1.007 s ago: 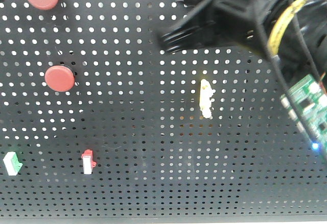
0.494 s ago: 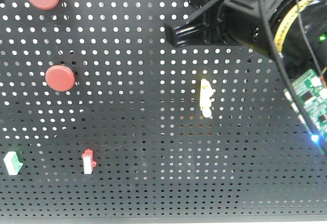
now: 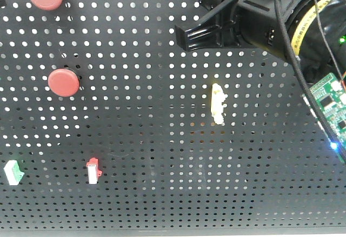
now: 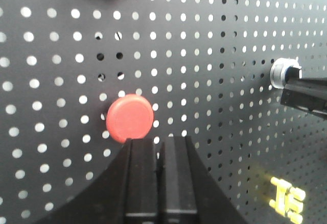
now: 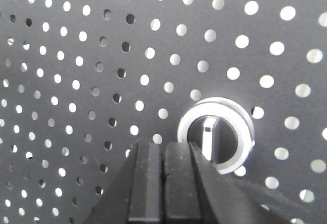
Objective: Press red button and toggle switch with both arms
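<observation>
Right fingers (image 5: 147,183) pinched together, beside chrome-ringed round toggle switch (image 5: 208,134)

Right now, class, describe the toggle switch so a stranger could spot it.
On the black pegboard, look just past the tip of the right gripper. There sits the toggle switch: the only silver ring with a small lever inside, unlike the flat red buttons.

**R gripper (image 5: 164,150) tips just beside toggle switch (image 5: 216,134)**

At btm ctr: black fingers pressed together, w/ only a thin seam between. Just right of the tips: silver ring (image 5: 190,124) on black pegboard (image 5: 76,55), dark ctr, small upright metal lever (image 5: 207,138) inside. Overlapping the ring's lower-left edge w/ the right-hand finger; can't tell whether touching the lever. Across the pegboard: rows of round holes, many lit from behind, some dark.
</observation>
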Controlling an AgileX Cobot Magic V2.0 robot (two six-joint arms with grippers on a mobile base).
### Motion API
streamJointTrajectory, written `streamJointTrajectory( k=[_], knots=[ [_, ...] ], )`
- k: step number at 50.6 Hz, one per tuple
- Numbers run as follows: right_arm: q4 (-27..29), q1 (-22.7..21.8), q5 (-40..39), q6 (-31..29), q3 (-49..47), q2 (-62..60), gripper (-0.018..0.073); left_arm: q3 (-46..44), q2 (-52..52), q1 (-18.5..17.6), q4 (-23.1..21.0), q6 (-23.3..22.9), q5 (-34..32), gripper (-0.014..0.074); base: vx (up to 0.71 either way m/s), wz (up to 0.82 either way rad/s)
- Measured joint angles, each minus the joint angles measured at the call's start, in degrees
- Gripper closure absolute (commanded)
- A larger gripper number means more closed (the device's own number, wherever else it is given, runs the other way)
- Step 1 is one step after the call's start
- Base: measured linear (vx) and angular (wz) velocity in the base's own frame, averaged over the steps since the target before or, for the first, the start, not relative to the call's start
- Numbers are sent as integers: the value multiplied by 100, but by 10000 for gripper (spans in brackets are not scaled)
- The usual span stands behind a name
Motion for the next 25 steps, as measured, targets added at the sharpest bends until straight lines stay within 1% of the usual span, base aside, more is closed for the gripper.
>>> streamJointTrajectory(
  k=[4,13,25],
  knots=[
    [-30,0,45,-60,0,-6,563,0,0,0,0,0,0,595,0,0],
    [-5,5,87,-419,18,-87,563,0,0,0,0,0,12,595,0,0],
    [137,10,112,-605,33,-171,563,0,0,0,0,0,39,595,0,0]
  ],
)
